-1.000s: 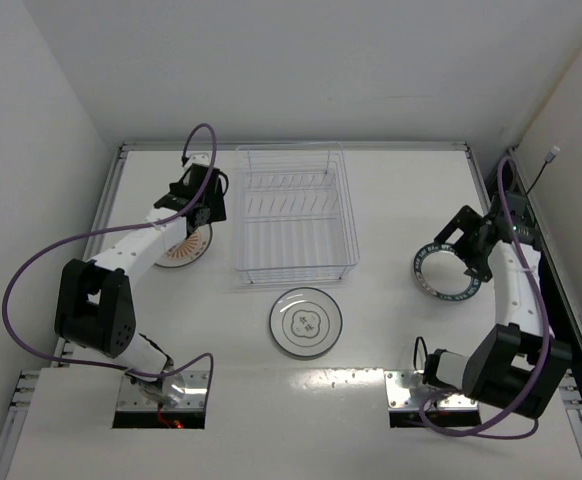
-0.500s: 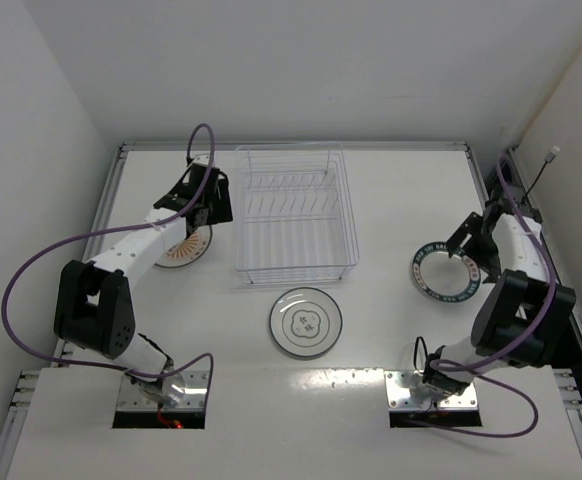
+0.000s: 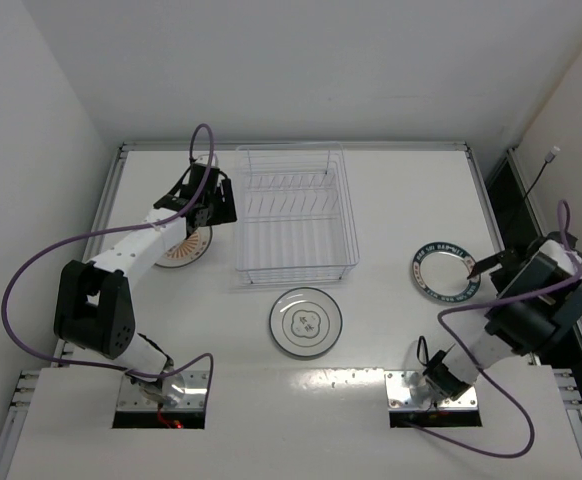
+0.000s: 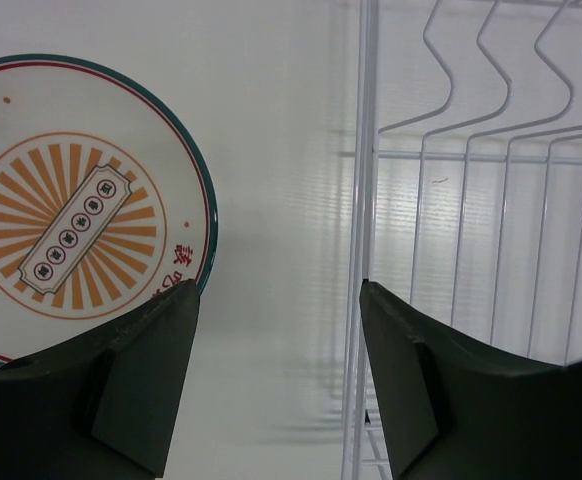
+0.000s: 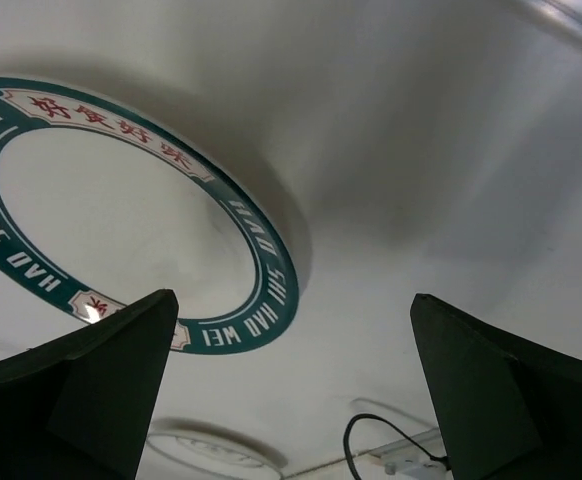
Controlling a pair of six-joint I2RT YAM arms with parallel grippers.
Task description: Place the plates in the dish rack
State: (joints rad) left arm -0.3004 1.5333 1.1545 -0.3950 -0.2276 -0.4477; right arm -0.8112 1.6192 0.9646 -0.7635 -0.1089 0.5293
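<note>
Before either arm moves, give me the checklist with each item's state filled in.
1. Rack empty, tines free: ok.
2. Three plates lying flat and apart on the table, namely orange plate, grey plate and green-band plate: ok.
3. Left jaws open and empty: ok.
4. Left jaws set on a plate: not ok; they hang over bare table between the orange plate and the rack's side.
5. Right jaws open and empty: ok; they are beside the green-band plate, not around its rim.
6. Left jaws' height above the rack wire: cannot tell.
</note>
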